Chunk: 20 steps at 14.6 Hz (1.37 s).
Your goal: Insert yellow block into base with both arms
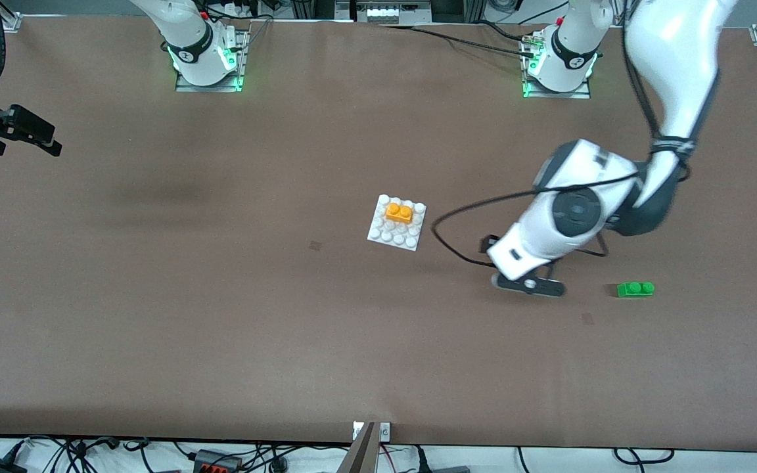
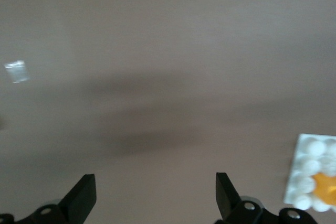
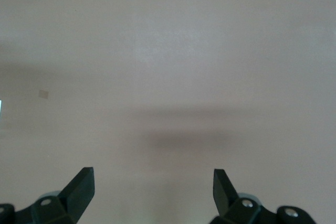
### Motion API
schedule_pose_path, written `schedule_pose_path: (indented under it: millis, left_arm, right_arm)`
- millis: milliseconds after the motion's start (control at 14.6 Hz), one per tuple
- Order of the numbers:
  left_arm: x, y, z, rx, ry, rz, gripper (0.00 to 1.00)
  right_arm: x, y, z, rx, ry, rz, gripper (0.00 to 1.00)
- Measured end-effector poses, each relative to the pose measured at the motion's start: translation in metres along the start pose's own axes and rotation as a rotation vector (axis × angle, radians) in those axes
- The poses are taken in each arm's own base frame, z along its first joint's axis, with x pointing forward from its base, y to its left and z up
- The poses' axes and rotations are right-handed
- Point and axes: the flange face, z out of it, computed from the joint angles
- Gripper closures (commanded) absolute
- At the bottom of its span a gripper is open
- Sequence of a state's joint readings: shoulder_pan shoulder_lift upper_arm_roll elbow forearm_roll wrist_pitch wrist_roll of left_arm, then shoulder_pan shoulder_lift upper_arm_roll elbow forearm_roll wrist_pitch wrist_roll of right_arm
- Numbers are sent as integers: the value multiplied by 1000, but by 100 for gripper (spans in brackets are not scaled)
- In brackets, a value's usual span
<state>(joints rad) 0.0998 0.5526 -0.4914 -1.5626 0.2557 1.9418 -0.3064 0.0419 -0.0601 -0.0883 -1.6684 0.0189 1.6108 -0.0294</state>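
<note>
Yellow block: I see the yellow block (image 1: 399,213) sitting on the base (image 1: 382,231), on the rows of bumps farther from the front camera. It looks level and pushed down, but I cannot be sure it is clicked in all the way.

Base: The white base lies flat on the table (image 1: 221,315), near the middle.

Left gripper: My left gripper (image 2: 155,195) hangs over bare table, between the base and the green block (image 1: 635,289). Its fingers (image 2: 84,195) are wide apart and hold nothing. In the left wrist view I see a corner of the base, with a bit of the yellow block on it, off to one side.

Right gripper: My right gripper (image 3: 152,192) is up over bare table at the right arm's end. Its fingers are spread apart too, with nothing between them. This arm waits.

Green block: It lies alone on the table, toward the left arm's end, well apart from the base. It is not part of my job.

What is done: I think the main job is done, because the block is on the base and no hand holds it.

What is left: I think only a check that the block sits tight, and then pulling both arms away.
</note>
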Motion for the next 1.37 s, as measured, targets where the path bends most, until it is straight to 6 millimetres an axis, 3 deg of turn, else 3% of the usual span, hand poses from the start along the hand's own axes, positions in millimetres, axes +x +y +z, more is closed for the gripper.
schedule_pose_path:
  millis: [137,412,687,824,962,1168,1374]
  left_arm:
    - [-4,-45,-12,9,-4,26,0]
    - [-16,-110,-39,18,-21,93,0]
    - [-42,-224,-65,-95,-27,120,0]
    - [-53,-257,-81,-114,-35,121,0]
    - [-54,-258,-107,-114,-30,125,0]
    - [-56,-228,-149,-75,6,153,0]
    - [-70,-206,-181,-45,24,83,0]
  right_arm:
    - [0,0,0,0,0,0,0]
    - [0,0,0,0,1,0,0]
    - [1,-5,-3,0,7,-9,0]
    - [1,-9,-3,0,8,-16,0]
    - [1,-9,-2,0,7,-16,0]
    - [1,-9,-2,0,6,-16,0]
    - [1,-8,-2,0,7,-15,0]
